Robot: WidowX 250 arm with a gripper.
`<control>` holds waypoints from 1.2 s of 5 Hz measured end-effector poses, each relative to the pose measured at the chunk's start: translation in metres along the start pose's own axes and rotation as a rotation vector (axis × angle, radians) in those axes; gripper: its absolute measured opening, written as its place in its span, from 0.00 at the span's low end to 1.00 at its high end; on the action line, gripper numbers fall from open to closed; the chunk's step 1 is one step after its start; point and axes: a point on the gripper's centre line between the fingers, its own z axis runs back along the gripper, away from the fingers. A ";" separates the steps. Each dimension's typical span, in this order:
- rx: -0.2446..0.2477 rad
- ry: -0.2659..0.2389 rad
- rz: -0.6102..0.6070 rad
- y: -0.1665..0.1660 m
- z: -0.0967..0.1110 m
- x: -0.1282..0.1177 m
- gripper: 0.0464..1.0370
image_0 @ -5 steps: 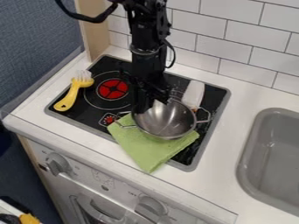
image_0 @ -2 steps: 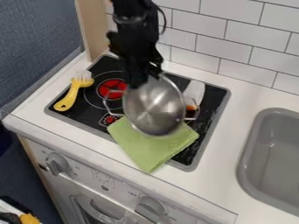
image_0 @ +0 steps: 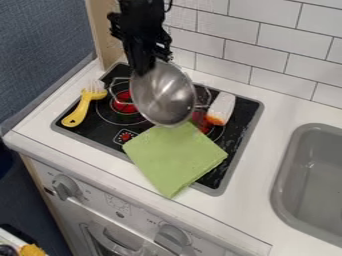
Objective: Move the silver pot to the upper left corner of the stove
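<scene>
My gripper (image_0: 145,69) hangs over the back left part of the stove, shut on the rim of the silver pot (image_0: 164,95). The pot is lifted and tilted, its inside facing the camera, with a wire handle on either side. Beneath it lies the black stove (image_0: 111,131), and the pot covers part of the stove's middle. A red burner spot shows at the pot's left side.
A green cloth (image_0: 175,157) lies on the stove's front part. The yellow-handled brush (image_0: 83,107) rests at the left edge. A white and orange object (image_0: 220,109) lies at the back right. The grey sink (image_0: 314,175) is at the right, with a tiled wall behind.
The gripper has risen and shifted left and back with the pot. The pot has left its place over the green cloth and become more tilted.
</scene>
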 end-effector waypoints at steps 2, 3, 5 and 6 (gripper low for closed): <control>0.000 0.013 0.098 0.041 -0.017 0.031 0.01; 0.013 0.039 0.110 0.050 -0.028 0.039 0.01; 0.056 0.049 0.135 0.066 -0.045 0.049 0.01; 0.062 0.044 0.144 0.070 -0.045 0.051 0.04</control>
